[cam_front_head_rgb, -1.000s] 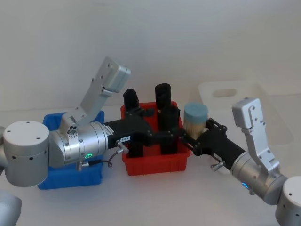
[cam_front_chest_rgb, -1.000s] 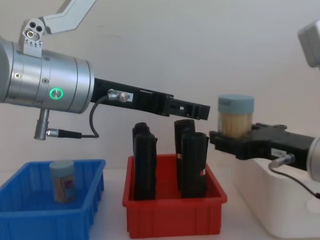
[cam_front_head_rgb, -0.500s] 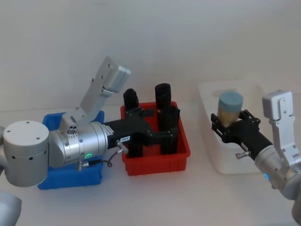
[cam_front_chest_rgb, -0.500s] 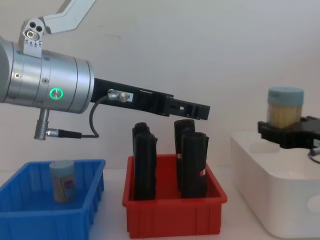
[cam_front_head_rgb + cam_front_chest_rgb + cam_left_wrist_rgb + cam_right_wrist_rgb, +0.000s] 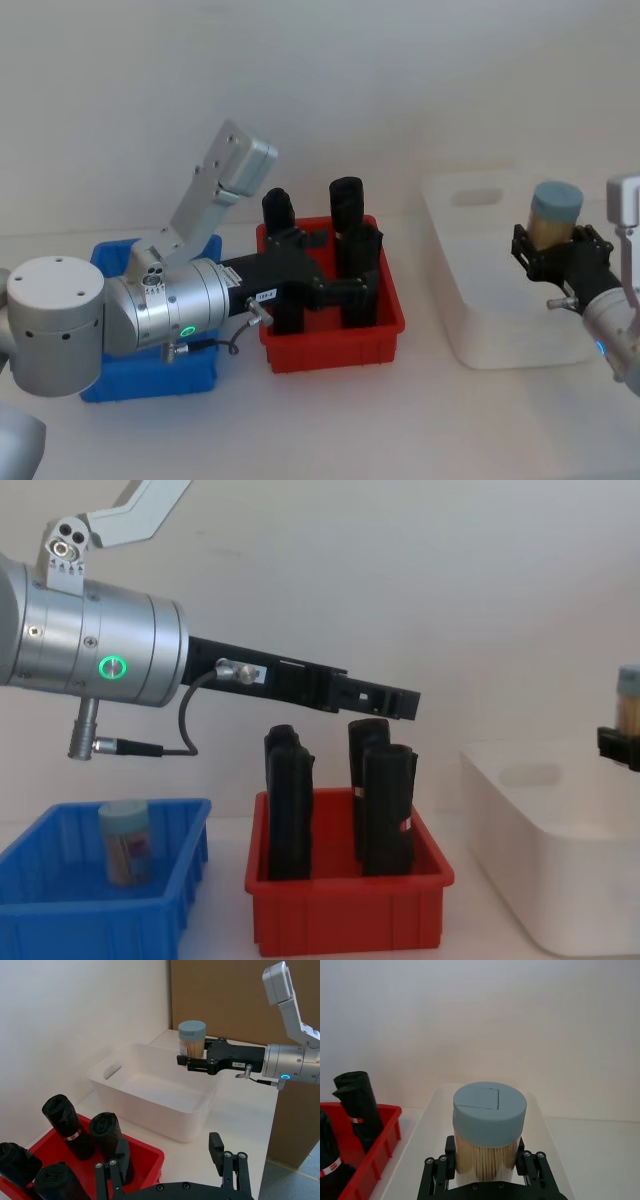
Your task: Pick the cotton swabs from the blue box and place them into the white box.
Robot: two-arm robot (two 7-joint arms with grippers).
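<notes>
Since the right gripper has its jaws closed on the lower body of a cotton swab jar, the coming move turns on what lies beneath that jar.

Jar: upright, long axis vertical, grey-blue cap on top, tan sticks showing between the fingers. Grip looks square, no tilt seen in the right wrist view.

Below it: the white box. The jar hangs over about the middle of the box's width, well in from the right rim and raised clear of it. The open floor of the box lies down below the jaws. My reading: a straight descent should land it inside, and the margin to the right rim is ample, so no shift left is needed first. How far in from the rim it sits I cannot tell exactly.

Box interior: smooth, bare where visible, plenty of room.

Left gripper: fingers spread, nothing in them, stretched out above the red bin and its black tubes. It is well apart from the white box; the right arm is plainly the one to finish the placing.

Far left: blue box, with a second jar standing upright in it, nearer the left arm.

Surface: pale flat table, the three containers in a row, a plain wall behind.
</notes>
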